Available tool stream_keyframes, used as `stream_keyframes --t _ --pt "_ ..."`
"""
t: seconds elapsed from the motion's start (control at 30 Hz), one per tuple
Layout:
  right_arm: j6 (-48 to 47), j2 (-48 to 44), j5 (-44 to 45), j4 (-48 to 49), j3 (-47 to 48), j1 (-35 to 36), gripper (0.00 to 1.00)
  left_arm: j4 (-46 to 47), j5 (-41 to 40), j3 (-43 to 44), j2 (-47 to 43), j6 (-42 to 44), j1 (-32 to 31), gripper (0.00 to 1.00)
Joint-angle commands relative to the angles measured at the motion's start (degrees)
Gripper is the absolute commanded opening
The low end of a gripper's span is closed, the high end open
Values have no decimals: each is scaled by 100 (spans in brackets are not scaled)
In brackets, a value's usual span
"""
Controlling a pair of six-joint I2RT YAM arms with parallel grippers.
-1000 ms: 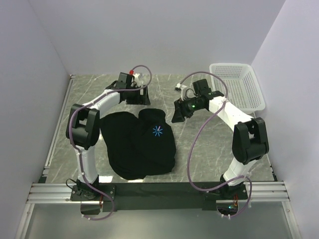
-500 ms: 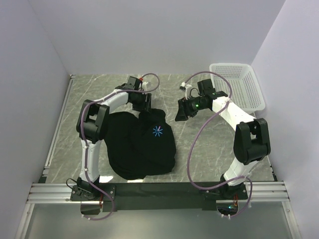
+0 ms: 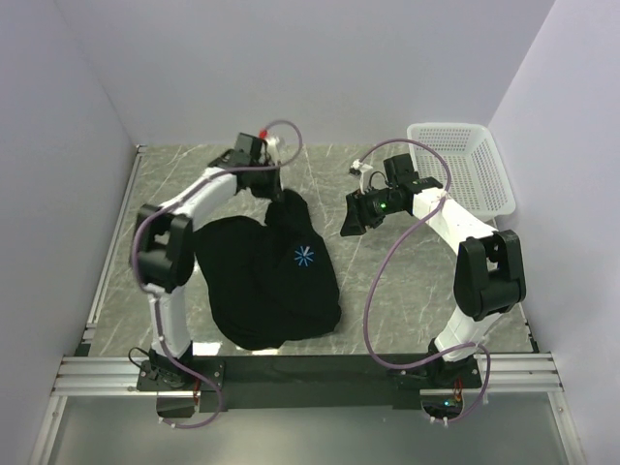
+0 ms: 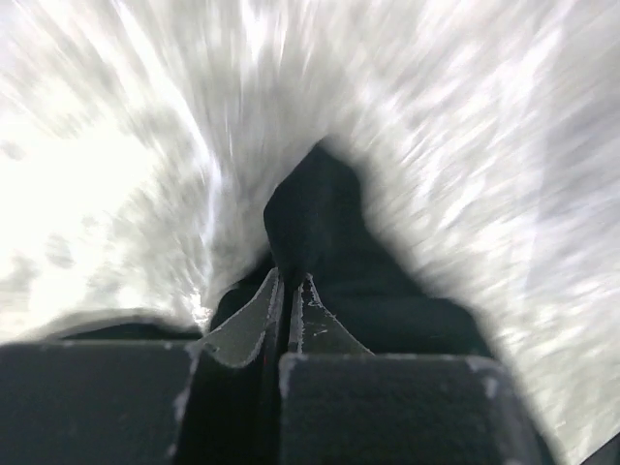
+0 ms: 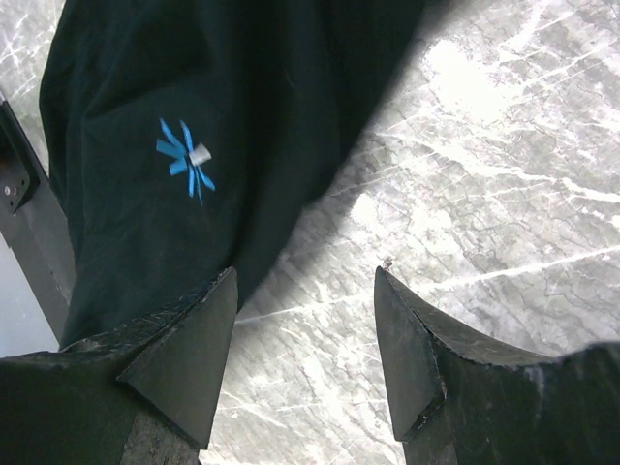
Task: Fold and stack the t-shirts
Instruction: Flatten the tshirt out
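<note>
One black t-shirt (image 3: pixel 266 281) in the left gripper (image 4: pixel 289 288).

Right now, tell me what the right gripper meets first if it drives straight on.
Likely the bare marble table, beside the edge of the black t-shirt: the open right gripper frames mostly stone. Depth is unclear, so cloth could come first.

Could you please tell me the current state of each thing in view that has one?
t-shirt: unfolded, lying rumpled, far edge pinched into a peak.
left gripper: fingers shut on the t-shirt.
right gripper: fingers open, holding nothing, beside the t-shirt.
basket: upright, nothing visible inside.
</note>
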Motion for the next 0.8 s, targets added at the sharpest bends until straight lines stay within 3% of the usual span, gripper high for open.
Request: stream_keyframes --t 0.0,0.13,0.4,0.63,0.77 --pt "75 -141 -134 87 14 -2 65 941 -78 125 -1331 -216 157 1" --pt "101 -149 -353 166 75 -2 65 1346 167 81 -2008 -348 166 1" --pt "268 -27 -1099 543 330 165 66 1198 511 327 -2510 -278 157 1" --pt "865 597 -1347 1141 1059 358 67 872 476 459 -3011 -129 166 0" --pt "779 1089 -1259 1274 1585 437 68 749 353 109 -3328 -155 175 0"
